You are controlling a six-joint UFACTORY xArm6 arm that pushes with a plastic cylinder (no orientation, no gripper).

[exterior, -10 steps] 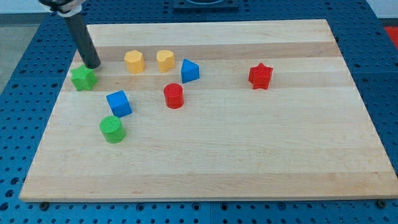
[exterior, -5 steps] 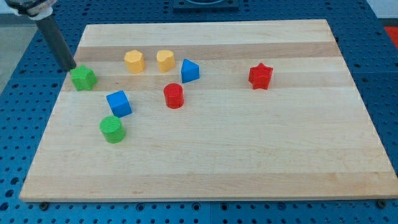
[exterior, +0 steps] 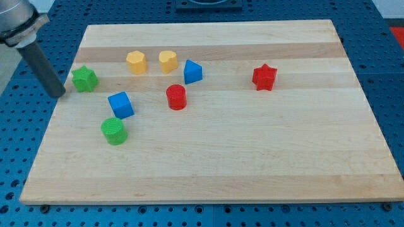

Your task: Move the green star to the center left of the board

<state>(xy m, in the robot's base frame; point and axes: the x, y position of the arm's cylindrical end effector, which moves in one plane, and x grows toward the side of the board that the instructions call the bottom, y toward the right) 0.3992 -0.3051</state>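
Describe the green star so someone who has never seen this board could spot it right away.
Start at the wooden board and go to its left edge, toward the view's top. The green star sits there, just right of my tip. The only other green block, a green cylinder, is round and lies lower, below the blue cube.

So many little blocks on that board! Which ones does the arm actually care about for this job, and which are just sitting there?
Part of the job:
green star, near the board's left edge
my tip, just left of the star, a small gap between

Just lying about:
green cylinder
blue cube
red cylinder
blue wedge-like block
two yellow blocks
red star
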